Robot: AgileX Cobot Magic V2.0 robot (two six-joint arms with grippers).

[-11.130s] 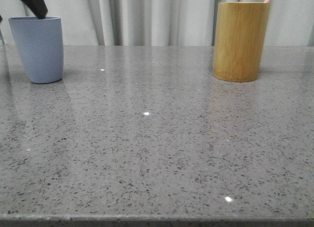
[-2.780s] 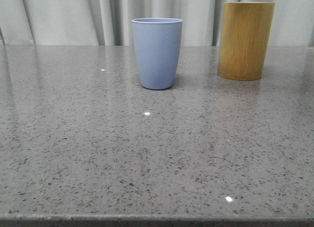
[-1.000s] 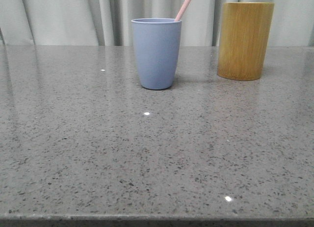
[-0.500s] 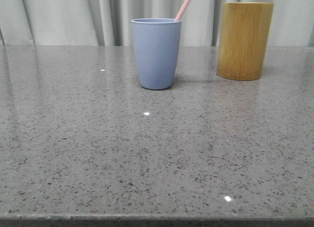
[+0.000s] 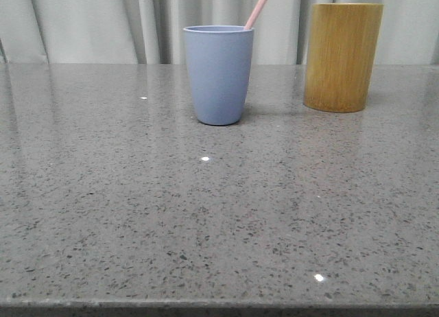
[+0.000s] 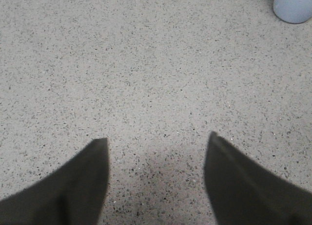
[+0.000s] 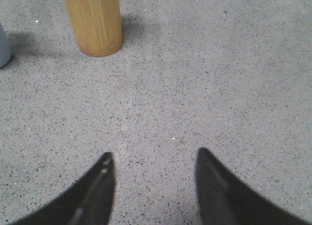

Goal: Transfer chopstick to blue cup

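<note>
The grey speckled table (image 5: pixel 206 214) fills most of what I see, with a pale curtain (image 5: pixel 89 22) hanging behind its far edge. On it stand 2 cups, both upright. The bamboo cup (image 5: pixel 342 56) is the taller one and stands toward the right at the back. The blue cup (image 5: pixel 218 73) stands near the middle, a little nearer to me than the bamboo cup and to its left, with a clear gap of table between them. 1 pink chopstick (image 5: pixel 258 7) rises out of the blue cup, leaning to the right against the rim; only its upper end shows, and it runs out of the top of the front view. I cannot tell whether more than 1 stick is inside.

My left gripper (image 6: pixel 156 178) hangs over bare table with its 2 fingers spread wide and nothing between them; the base of the blue cup sits well away from it. My right gripper (image 7: pixel 155 186) is likewise spread apart and holds nothing, over bare table, with the bamboo cup well ahead of it.
</note>
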